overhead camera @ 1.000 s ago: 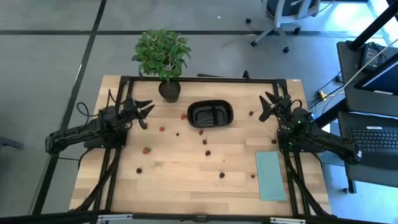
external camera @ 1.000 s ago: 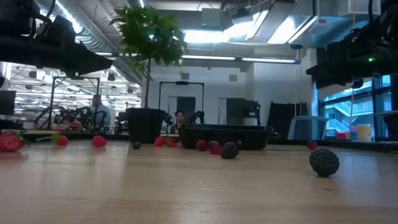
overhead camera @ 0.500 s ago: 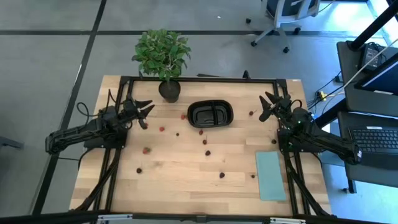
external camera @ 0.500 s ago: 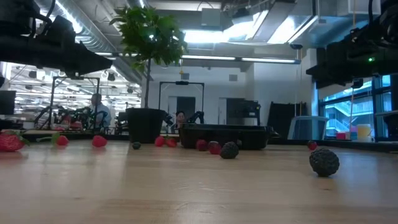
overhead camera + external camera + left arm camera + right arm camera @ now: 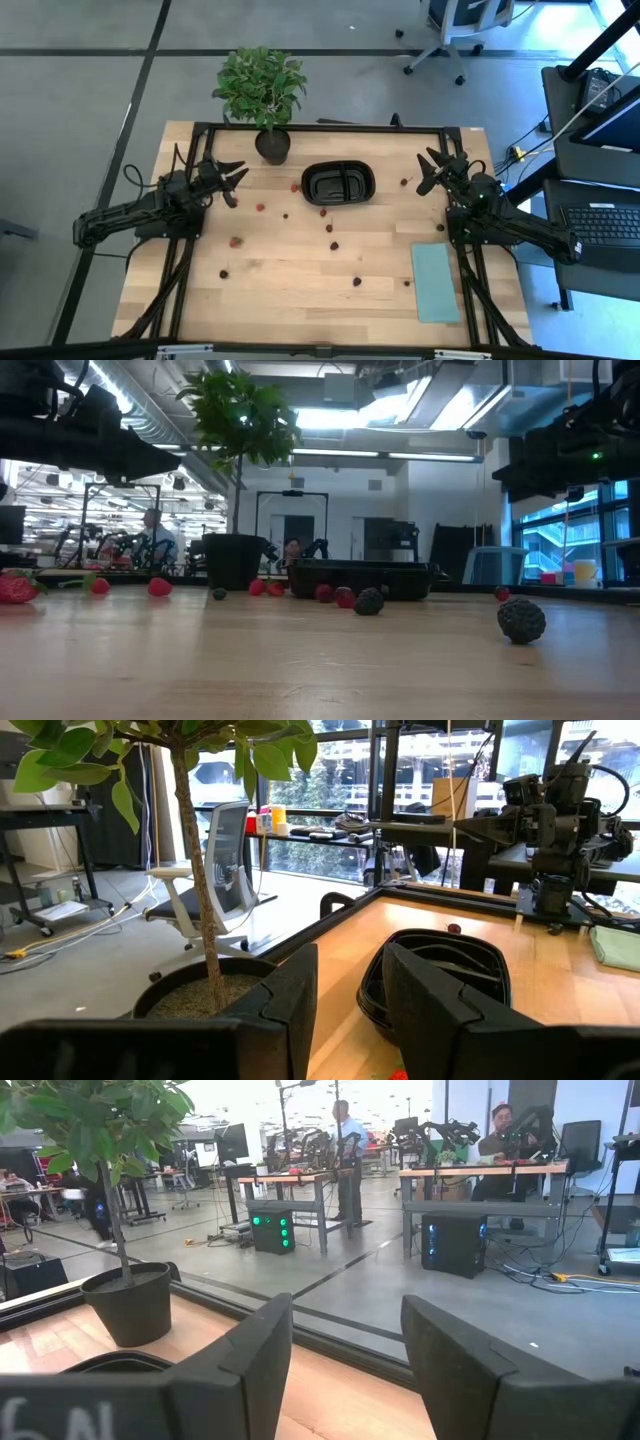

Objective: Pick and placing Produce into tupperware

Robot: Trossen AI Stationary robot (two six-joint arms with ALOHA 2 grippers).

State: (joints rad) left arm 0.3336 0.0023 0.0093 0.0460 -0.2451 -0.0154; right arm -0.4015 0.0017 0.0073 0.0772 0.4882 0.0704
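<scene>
Berries point(image 5: 331, 228): red and dark, scattered over desk point(image 5: 290, 285), centre of high view; none visibly collected. Black two-compartment tray point(image 5: 338, 184): upper centre, appears empty. Task judged barely begun. Left claw point(image 5: 232, 182): left of tray, fingers spread, holding nothing. Right claw point(image 5: 432, 170): right of tray, spread, empty. Potted plant point(image 5: 262, 90): upper left.

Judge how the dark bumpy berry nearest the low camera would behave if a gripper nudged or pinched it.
The dark berry looks near-round and rests free on the wooden table, so a nudge would probably roll it. Its knobbly surface suggests a soft blackberry-like piece that a hard pinch might crush. It seems small and light.
</scene>
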